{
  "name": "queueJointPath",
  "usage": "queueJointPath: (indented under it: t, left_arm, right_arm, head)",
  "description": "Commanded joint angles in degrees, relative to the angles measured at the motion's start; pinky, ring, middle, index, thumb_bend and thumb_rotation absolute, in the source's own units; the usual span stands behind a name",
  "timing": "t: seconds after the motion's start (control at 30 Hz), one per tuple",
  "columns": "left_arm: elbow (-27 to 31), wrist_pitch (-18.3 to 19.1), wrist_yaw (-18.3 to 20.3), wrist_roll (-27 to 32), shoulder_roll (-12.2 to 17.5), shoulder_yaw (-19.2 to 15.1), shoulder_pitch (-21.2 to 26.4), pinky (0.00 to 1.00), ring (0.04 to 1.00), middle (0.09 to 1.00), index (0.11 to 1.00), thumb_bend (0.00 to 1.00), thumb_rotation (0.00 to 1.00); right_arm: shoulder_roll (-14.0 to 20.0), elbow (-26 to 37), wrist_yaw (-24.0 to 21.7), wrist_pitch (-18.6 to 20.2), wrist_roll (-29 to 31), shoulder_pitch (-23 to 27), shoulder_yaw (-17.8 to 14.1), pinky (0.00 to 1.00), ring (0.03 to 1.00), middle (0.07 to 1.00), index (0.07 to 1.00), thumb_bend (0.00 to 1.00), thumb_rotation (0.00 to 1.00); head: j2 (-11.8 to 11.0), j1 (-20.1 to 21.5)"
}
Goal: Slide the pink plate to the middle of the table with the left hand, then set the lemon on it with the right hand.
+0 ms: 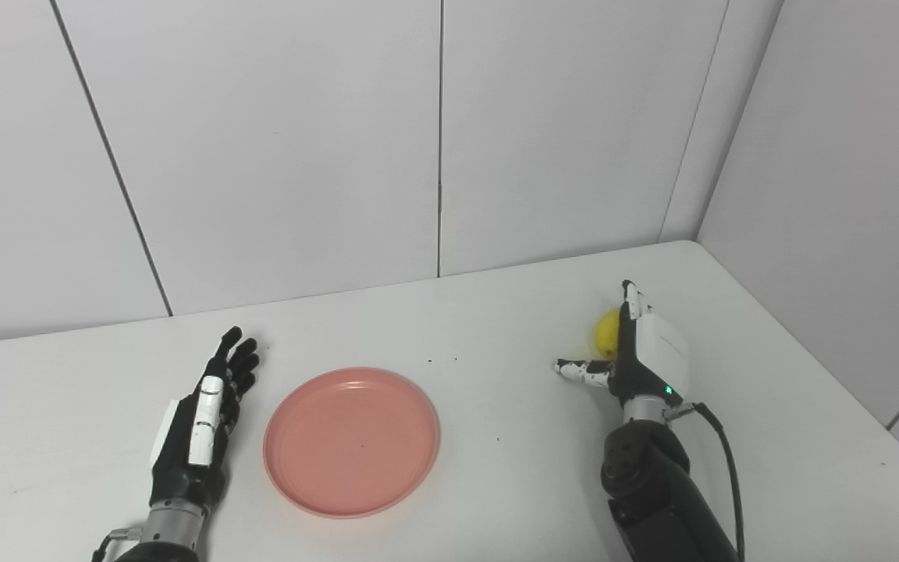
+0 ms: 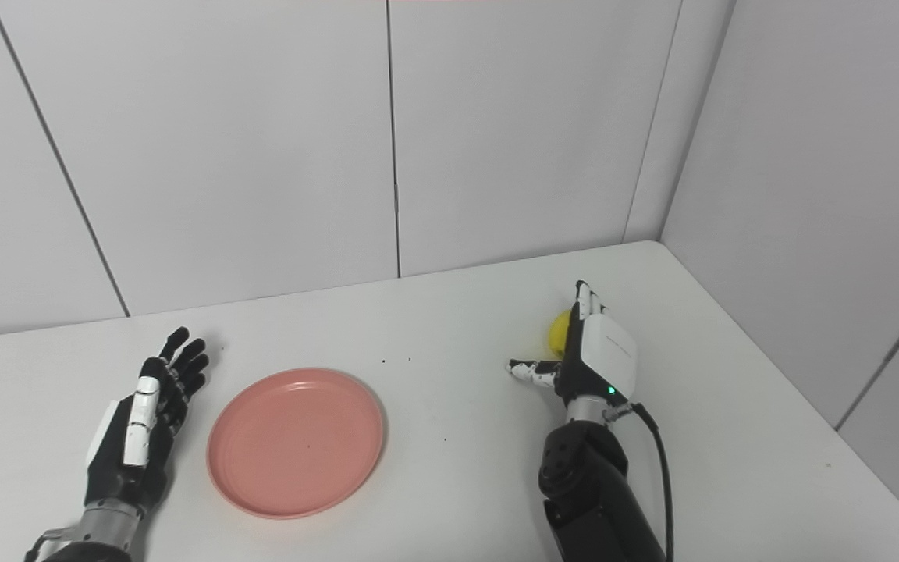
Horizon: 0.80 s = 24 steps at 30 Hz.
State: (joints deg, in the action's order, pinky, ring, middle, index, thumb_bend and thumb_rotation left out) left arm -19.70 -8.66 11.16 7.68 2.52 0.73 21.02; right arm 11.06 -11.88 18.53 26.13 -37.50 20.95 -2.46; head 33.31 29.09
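Note:
The pink plate (image 1: 352,441) lies flat on the white table (image 1: 496,312), a little left of the middle, empty. My left hand (image 1: 207,414) is open, fingers straight, just left of the plate and apart from it. The yellow lemon (image 1: 607,333) sits on the table at the right, mostly hidden behind my right hand (image 1: 641,355). My right hand is open with its palm against or very near the lemon, fingers pointing away and thumb stretched left. It also shows in the right eye view (image 2: 594,351).
White wall panels stand behind the table, and a side wall (image 1: 847,195) runs close along its right edge. A black cable (image 1: 726,460) hangs from the right wrist. Small dark specks dot the table near the middle.

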Motion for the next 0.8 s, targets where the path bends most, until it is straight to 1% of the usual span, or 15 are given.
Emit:
queueJointPath:
  t: [0.0,0.13,0.27,0.3,0.33,0.37,0.43,0.47,0.53,0.57,0.6,0.63,0.67,0.7,0.77]
  left_arm:
    - [-1.1,-1.8,0.6,0.1,0.5,-0.1,-0.1,0.97,0.951,0.947,0.940,0.57,1.00]
    - [-1.3,-2.0,1.0,0.5,0.4,-0.1,-0.1,0.97,0.952,0.947,0.940,0.56,1.00]
    - [-1.0,-1.8,0.8,0.4,0.3,-0.2,-0.2,0.97,0.949,0.945,0.938,0.57,1.00]
    - [-0.9,-1.8,0.8,0.4,0.3,-0.2,-0.2,0.97,0.950,0.946,0.939,0.57,1.00]
    - [-0.9,-1.8,0.8,0.4,0.3,-0.1,-0.2,0.97,0.951,0.947,0.940,0.57,1.00]
    - [-0.8,-1.7,0.8,0.3,0.3,-0.1,-0.2,0.97,0.951,0.947,0.940,0.57,1.00]
    - [-0.6,-1.6,0.8,0.3,0.3,-0.1,-0.3,0.97,0.951,0.947,0.941,0.56,1.00]
    - [-0.5,-1.6,0.7,0.2,0.3,-0.1,-0.3,0.97,0.951,0.947,0.941,0.56,1.00]
    - [-0.5,-1.7,0.7,0.3,0.3,-0.1,-0.4,0.97,0.951,0.947,0.941,0.56,1.00]
    - [-0.4,-1.7,0.7,0.3,0.3,-0.1,-0.4,0.97,0.951,0.947,0.941,0.56,1.00]
    - [-0.3,-1.5,0.6,0.3,0.3,-0.1,-0.4,0.97,0.951,0.946,0.941,0.55,1.00]
    - [-0.3,-1.4,0.6,0.2,0.2,-0.1,-0.4,0.97,0.949,0.944,0.939,0.56,1.00]
    - [-0.3,-1.4,0.5,0.1,0.2,-0.1,-0.4,0.97,0.949,0.943,0.939,0.56,1.00]
    - [-0.4,-1.5,0.4,0.0,0.2,-0.1,-0.4,0.97,0.948,0.942,0.939,0.56,1.00]
    - [-0.2,-1.4,0.4,0.1,0.1,-0.1,-0.5,0.97,0.948,0.943,0.939,0.55,1.00]
  right_arm:
    - [1.5,0.4,0.7,-0.3,0.0,2.5,0.0,0.95,0.954,0.954,0.967,0.71,0.16]
    - [2.1,-0.5,0.6,0.2,0.1,2.8,0.2,0.94,0.952,0.954,0.967,0.68,0.15]
    - [2.7,-1.2,0.8,0.0,0.1,3.0,0.5,0.94,0.948,0.954,0.965,0.62,0.09]
    - [2.7,-1.3,0.9,-0.2,0.4,3.1,0.4,0.92,0.939,0.951,0.961,0.60,0.04]
    - [2.6,-1.5,1.3,-0.7,0.8,3.1,0.2,0.92,0.937,0.950,0.960,0.59,0.03]
    - [2.5,-1.9,1.9,-1.2,1.2,3.2,-0.1,0.86,0.911,0.938,0.949,0.56,0.01]
    - [2.3,-2.6,3.0,-2.2,1.9,3.3,-0.5,0.76,0.856,0.904,0.923,0.55,0.00]
    - [2.2,-3.0,3.7,-2.8,2.4,3.4,-0.7,0.75,0.849,0.900,0.920,0.55,0.00]
    - [2.0,-3.5,4.8,-3.9,3.5,3.4,-1.1,0.67,0.786,0.867,0.903,0.55,0.00]
    - [1.8,-3.6,5.2,-4.3,3.9,3.5,-1.2,0.62,0.738,0.832,0.896,0.54,0.00]
    - [1.7,-3.8,5.9,-4.8,4.2,3.6,-1.3,0.52,0.589,0.689,0.883,0.53,0.00]
    - [1.4,-3.9,6.4,-5.3,4.8,3.7,-1.7,0.43,0.493,0.596,0.868,0.52,0.00]
    - [1.2,-4.0,6.7,-5.5,5.4,3.9,-2.0,0.36,0.449,0.555,0.854,0.52,0.00]
    - [1.0,-4.1,6.9,-5.5,5.9,4.0,-2.3,0.32,0.442,0.519,0.839,0.52,0.00]
    - [0.9,-4.3,7.4,-4.9,6.1,4.2,-2.4,0.32,0.450,0.500,0.819,0.52,0.00]
  head:
    - [0.1,0.0]
    - [0.2,-0.2]
    - [0.0,-0.3]
    - [0.0,-0.3]
    - [0.1,-0.3]
    - [0.1,-0.3]
    - [0.0,-0.4]
    - [-0.1,-0.6]
    - [0.3,-0.6]
    - [0.4,-0.5]
    - [0.3,-0.5]
    - [0.2,-0.5]
    - [0.2,-0.5]
    - [0.2,-1.0]
    - [0.3,-1.1]
